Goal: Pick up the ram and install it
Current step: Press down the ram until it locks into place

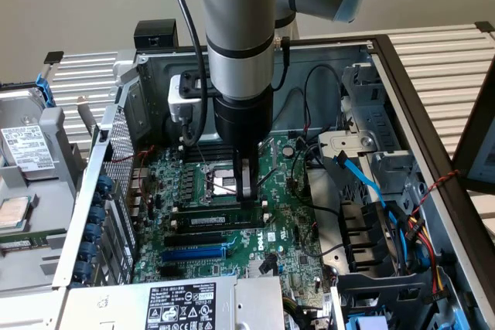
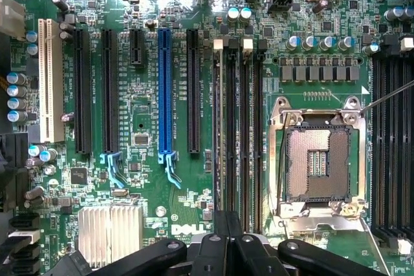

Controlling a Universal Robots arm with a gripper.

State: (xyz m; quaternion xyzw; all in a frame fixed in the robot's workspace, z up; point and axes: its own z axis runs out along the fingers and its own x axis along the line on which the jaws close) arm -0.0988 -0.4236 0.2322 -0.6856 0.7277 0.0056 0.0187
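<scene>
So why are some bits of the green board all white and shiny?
In the wrist view, lamp light glares off the motherboard past one end of the blue slot, washing out patches there, and the silver heatsink gleams. In the exterior view the light is softer, with no white glare on the board, and the case's inside looks dimmer than the pale slats outside.

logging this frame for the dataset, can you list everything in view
ram: two, green with white label, one seated in a black slot below the claw, one at the exterior view's far left
motherboard: one, green, floor of the open case
cpu socket: one, silver frame, empty
blue slot: one, between black slots
heatsink: one, silver, near the Dell logo
computer case: one, grey, open
blue cable: one, exterior view's right
power supply label: one, black, front
arm: one, grey
claw: one, black, at the ram
</scene>
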